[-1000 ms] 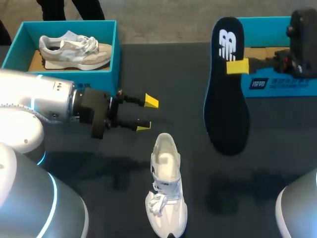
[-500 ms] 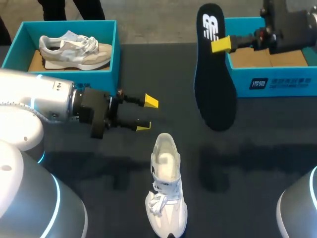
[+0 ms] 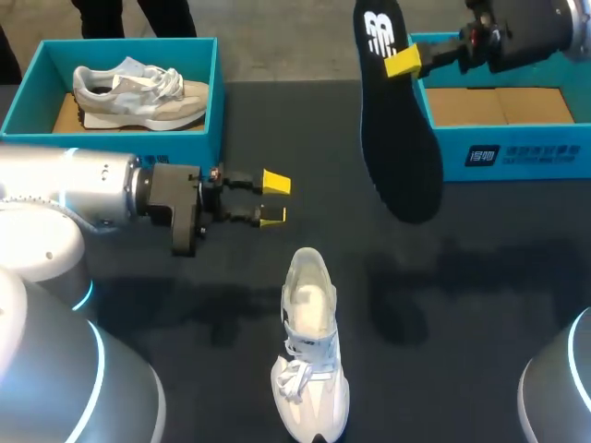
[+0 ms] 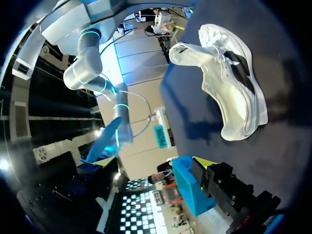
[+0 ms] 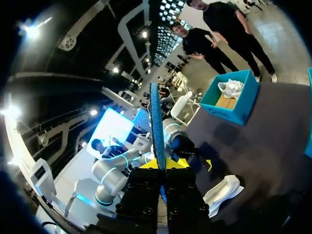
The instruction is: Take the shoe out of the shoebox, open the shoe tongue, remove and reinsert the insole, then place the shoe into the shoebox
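A white shoe point(image 3: 311, 351) point(image 4: 229, 83) point(image 5: 222, 192) stands alone on the dark table, toe toward the front edge and its opening facing up. My right gripper point(image 3: 404, 62) point(image 5: 163, 165) is shut on a dark insole point(image 3: 397, 120) point(image 5: 156, 122) near its heel end. The insole hangs in the air, beside the empty right shoebox point(image 3: 503, 152). My left gripper point(image 3: 274, 198) point(image 4: 155, 162) is open and holds nothing. It hovers just behind and to the left of the shoe's heel.
A second teal shoebox point(image 3: 208, 101) point(image 5: 229, 97) at the back left holds another pale shoe point(image 3: 138, 92). The bulky left arm point(image 3: 83, 198) lies across the table's left side.
My right arm has carried the insole to the left, away from the right box. The left gripper has turned a little and barely shifted.
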Robot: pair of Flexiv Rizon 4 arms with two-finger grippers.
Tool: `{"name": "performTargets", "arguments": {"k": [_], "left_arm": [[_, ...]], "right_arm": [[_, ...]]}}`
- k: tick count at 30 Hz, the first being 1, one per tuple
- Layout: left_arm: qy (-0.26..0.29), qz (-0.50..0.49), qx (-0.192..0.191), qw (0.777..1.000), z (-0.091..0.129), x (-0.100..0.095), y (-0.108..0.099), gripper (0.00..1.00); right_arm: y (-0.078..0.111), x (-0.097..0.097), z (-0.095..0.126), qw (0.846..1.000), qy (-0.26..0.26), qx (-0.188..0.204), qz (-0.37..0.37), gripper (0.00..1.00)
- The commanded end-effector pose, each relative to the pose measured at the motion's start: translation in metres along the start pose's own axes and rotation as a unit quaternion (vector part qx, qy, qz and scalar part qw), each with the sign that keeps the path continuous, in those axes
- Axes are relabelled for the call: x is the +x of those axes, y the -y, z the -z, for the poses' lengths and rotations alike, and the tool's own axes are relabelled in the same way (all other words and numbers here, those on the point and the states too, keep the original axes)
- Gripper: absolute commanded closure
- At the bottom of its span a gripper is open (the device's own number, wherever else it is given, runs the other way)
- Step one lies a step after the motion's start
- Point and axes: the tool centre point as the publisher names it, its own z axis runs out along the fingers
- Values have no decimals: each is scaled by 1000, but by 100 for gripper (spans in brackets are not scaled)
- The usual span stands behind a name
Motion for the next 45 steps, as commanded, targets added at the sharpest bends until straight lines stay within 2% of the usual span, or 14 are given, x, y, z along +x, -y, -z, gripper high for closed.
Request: {"name": "performTargets", "arguments": {"k": [1, 6, 13, 19, 26, 30, 43, 45], "left_arm": [[25, -11, -6, 1000, 1, 3, 0, 0], [48, -14, -13, 999, 3, 0, -6, 0], [67, -14, -28, 997, 5, -3, -13, 0], [78, -15, -55, 995, 9, -4, -21, 0], [83, -12, -71, 994, 12, -7, -31, 0], [85, 12, -97, 992, 15, -8, -39, 0], [85, 12, -97, 992, 15, -8, -39, 0], [88, 14, -96, 991, 13, -6, -41, 0]], "right_arm": [[-6, -21, -5, 999, -14, 16, -29, 100], [-8, -37, -2, 998, -17, 1, -55, 100], [-17, -59, -1, 996, 5, 1, -87, 100], [-29, -78, -5, 993, -9, 1, -114, 100], [-30, -95, -27, 991, -19, 3, -130, 100], [-28, -107, -35, 989, -19, -8, -148, 100], [-28, -107, -35, 989, -19, -8, -148, 100], [-23, -112, -37, 986, -17, -2, -163, 100]]}}
